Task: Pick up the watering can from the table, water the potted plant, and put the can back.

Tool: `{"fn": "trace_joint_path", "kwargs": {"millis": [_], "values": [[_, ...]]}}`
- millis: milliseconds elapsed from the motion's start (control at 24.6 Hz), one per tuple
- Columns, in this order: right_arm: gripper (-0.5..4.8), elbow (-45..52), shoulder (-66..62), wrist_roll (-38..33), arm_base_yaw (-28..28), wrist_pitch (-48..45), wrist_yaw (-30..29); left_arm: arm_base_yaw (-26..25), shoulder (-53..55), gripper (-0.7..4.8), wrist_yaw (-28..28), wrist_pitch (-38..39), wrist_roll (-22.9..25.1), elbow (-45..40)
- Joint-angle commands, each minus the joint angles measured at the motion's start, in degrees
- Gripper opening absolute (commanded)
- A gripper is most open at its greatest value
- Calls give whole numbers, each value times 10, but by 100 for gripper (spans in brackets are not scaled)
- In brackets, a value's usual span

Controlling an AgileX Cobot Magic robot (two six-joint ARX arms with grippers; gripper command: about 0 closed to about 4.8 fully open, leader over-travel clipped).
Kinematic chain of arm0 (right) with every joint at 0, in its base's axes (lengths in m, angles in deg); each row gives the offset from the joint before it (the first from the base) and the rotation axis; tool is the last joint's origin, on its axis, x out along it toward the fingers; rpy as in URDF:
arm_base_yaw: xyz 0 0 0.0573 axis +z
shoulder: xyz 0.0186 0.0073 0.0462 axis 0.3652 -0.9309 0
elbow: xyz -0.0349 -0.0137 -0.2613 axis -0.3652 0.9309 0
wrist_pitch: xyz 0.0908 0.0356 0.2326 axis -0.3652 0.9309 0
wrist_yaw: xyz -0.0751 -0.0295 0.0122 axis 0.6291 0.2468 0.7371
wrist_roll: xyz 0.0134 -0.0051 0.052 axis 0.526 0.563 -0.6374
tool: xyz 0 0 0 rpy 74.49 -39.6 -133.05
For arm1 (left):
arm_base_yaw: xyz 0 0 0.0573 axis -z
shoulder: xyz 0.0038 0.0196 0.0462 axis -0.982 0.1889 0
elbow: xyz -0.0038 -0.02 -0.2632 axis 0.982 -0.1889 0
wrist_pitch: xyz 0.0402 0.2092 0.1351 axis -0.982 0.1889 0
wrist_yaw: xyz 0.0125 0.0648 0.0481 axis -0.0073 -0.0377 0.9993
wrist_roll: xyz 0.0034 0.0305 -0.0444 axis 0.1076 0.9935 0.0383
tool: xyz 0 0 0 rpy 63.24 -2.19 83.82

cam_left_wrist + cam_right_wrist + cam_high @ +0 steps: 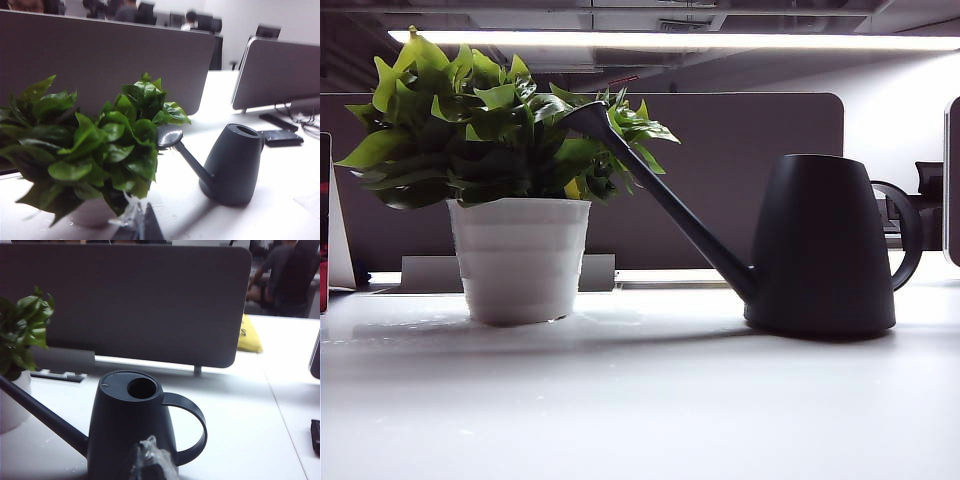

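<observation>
Here: one watering can (820, 245), one potted plant (520, 190); left fingers (137, 222), right fingers (152, 460) closed.

An open-plan office. Dark grey rounded-corner partition panels (135, 300) divide wide white desks (640, 400) under a long ceiling strip light (670, 40). Beyond them, far off, stand black office chairs (267, 31).

Dark watering can (820, 245) upright on table (640, 400), spout amid potted plant (510, 170) leaves
</observation>
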Motion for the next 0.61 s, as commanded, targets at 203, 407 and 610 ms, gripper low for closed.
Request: {"fn": "trace_joint_path", "kwargs": {"millis": [203,407,610], "values": [[-1,94,129,-49,-1,-24,3,0,-58,-5,0,-55,-20,-117],[-1,131,128,-67,0,-28,16,0,-55,-5,1,-132,-35,-185],[-1,168,131,-67,-1,-38,42,0,-55,-5,25,-166,-31,-245]]}}
